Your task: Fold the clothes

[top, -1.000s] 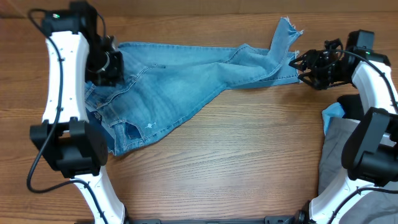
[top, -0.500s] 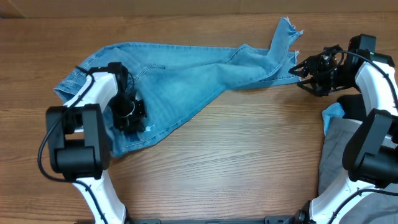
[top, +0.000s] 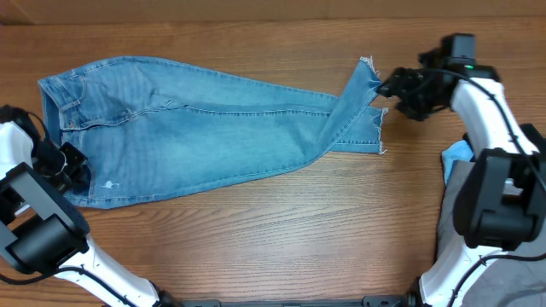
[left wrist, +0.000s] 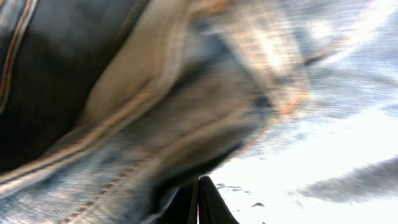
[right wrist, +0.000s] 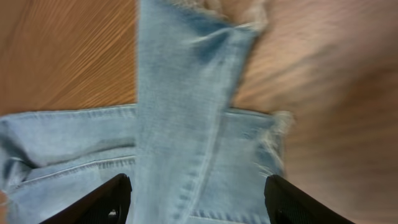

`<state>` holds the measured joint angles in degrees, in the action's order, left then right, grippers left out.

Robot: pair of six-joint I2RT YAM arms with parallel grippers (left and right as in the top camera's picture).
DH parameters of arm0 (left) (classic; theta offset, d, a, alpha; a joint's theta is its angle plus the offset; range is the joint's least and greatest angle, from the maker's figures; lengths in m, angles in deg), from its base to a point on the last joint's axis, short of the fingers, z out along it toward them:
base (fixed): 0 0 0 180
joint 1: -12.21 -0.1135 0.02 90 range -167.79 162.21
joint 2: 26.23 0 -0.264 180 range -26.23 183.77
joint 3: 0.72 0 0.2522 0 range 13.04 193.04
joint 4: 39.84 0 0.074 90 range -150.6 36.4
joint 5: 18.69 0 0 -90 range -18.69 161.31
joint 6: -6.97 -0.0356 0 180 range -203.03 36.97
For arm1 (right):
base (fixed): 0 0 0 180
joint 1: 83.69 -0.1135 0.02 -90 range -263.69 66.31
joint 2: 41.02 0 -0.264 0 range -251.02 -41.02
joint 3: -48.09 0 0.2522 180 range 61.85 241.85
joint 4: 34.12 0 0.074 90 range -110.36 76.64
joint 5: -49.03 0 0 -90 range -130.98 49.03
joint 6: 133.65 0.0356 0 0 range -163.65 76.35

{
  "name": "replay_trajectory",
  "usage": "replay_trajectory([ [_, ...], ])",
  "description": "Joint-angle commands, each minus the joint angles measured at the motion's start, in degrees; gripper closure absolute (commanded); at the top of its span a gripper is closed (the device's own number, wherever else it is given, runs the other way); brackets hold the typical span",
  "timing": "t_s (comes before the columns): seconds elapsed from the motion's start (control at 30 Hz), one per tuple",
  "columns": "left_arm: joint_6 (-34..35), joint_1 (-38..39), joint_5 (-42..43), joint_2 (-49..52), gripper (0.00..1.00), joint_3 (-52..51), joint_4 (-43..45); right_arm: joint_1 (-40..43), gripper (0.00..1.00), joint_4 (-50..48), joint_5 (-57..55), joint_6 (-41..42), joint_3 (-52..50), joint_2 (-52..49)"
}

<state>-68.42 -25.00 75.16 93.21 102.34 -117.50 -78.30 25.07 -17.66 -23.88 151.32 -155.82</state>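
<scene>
The light-blue jeans (top: 196, 136) lie stretched across the table, waist at the far left and frayed hems at the right, with one leg end folded up over the other. My left gripper (top: 72, 166) is at the jeans' lower-left corner. In the left wrist view its fingers (left wrist: 199, 202) are pressed together with blurred denim (left wrist: 155, 93) right against them. My right gripper (top: 391, 85) hovers open over the upturned hem. In the right wrist view the leg (right wrist: 186, 124) runs between its spread fingers (right wrist: 199, 202).
Grey trousers (top: 456, 213) and a scrap of blue cloth (top: 455, 153) lie at the right edge beside the right arm's base. Bare wood table (top: 299, 230) lies in front of the jeans.
The left gripper has swung far left and dragged the jeans with it, so they now lie flatter and longer. The right gripper moved left over the hem.
</scene>
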Motion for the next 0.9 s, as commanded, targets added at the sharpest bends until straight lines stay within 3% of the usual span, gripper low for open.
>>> replay_trajectory([
  [0.0, -2.9, 2.5, 0.4, 0.8, 0.93, 1.5, -1.0, -3.0, 0.28, -3.3, -15.4, 5.0, 0.6, -3.9],
  [0.13, -3.3, 3.8, 0.4, 0.8, 0.93, 1.5, -1.7, -3.4, 0.27, -8.1, -19.6, 5.1, 0.6, -7.1],
  [0.2, -4.0, 4.4, 0.4, 0.8, 0.93, 1.5, -2.0, -3.0, 0.21, -10.7, -19.3, 5.1, 0.6, -8.4],
  [0.33, -5.1, 5.8, 0.4, 0.8, 0.92, 1.5, -2.3, -2.8, 0.15, -18.1, -12.9, 2.5, 0.6, -11.2],
  [0.47, -6.6, 6.8, 0.2, 0.8, 0.92, 1.5, -2.2, -3.0, 0.16, -23.9, -7.2, 3.0, 0.6, -14.2],
  [0.5, -7.0, 6.8, 0.2, 0.8, 0.91, 1.5, -2.2, -3.0, 0.27, -24.4, -6.9, 3.0, 0.6, -14.5],
  [0.53, -7.3, 6.9, 0.2, 0.8, 0.91, 1.5, -2.1, -3.0, 0.48, -24.6, -6.4, 3.0, 0.6, -14.6],
  [0.57, -7.4, 6.9, 0.2, 0.8, 0.91, 1.5, -2.2, -3.0, 0.58, -24.6, -5.9, 2.9, 0.6, -14.6],
  [0.6, -7.4, 6.9, 0.2, 0.8, 0.91, 1.5, -2.3, -3.0, 0.75, -24.5, -5.1, 2.7, 0.6, -14.3],
  [0.67, -7.5, 6.9, 0.2, 0.8, 0.91, 1.5, -2.5, -1.8, 0.94, -23.4, -3.6, 2.7, 0.6, -12.7],
  [0.87, -9.1, 6.6, 0.2, 0.8, 0.92, 1.5, -3.0, 3.9, 0.96, -12.5, 0.1, 2.7, 0.7, 2.3],
])
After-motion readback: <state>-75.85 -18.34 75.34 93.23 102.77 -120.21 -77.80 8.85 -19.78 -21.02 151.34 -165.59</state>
